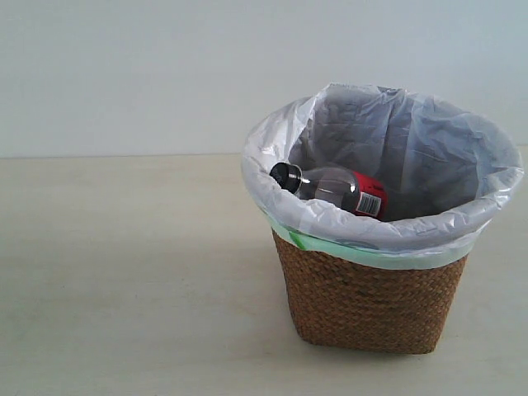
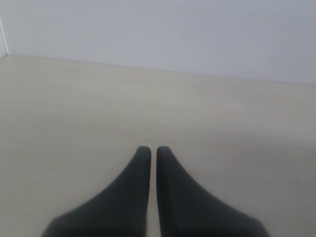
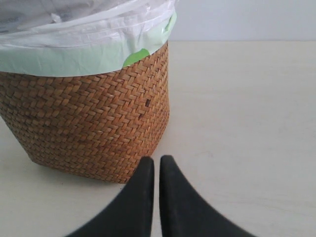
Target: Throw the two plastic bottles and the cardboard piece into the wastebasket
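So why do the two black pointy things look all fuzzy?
Left wrist view: the black left gripper, shut, is likely too near the lens, so its edges blur. Right wrist view: the black right gripper blurs too, while the brown woven wicker wastebasket looks sharp. Exterior view: soft even light, faint shadow left of the wastebasket.

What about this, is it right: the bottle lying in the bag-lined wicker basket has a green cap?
No: the bottle lying in the bag-lined wicker basket has a black cap, not green, as the exterior view shows.
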{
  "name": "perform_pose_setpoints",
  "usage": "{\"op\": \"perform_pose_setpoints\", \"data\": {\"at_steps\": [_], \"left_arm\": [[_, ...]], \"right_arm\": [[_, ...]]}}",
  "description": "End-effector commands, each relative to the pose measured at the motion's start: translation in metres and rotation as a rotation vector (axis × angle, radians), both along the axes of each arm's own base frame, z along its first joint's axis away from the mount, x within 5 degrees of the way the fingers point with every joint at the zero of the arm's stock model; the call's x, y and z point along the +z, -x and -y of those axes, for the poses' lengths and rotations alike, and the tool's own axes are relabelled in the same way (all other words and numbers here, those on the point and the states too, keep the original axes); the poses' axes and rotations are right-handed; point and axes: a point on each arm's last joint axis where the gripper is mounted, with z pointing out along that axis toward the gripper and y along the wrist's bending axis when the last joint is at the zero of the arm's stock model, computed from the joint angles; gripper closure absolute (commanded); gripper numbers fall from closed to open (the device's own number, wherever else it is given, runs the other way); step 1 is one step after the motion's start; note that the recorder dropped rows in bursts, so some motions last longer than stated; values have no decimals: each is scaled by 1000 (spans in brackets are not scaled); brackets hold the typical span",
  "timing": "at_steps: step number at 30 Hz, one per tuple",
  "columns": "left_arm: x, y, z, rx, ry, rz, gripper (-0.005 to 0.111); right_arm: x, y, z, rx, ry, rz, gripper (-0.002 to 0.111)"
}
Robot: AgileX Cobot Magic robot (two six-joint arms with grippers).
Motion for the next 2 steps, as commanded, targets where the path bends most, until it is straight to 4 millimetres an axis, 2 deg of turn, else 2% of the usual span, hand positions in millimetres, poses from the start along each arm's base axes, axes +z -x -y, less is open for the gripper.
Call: {"op": "perform_pose_setpoints", "data": {"at_steps": [1, 2], "left_arm": [[-1, 0, 0, -5, 3, -2, 103], [-1, 0, 0, -5, 3, -2, 103]], "right_arm": [[1, 0, 0, -3, 4, 11, 108], [1, 0, 0, -3, 4, 11, 108]]}}
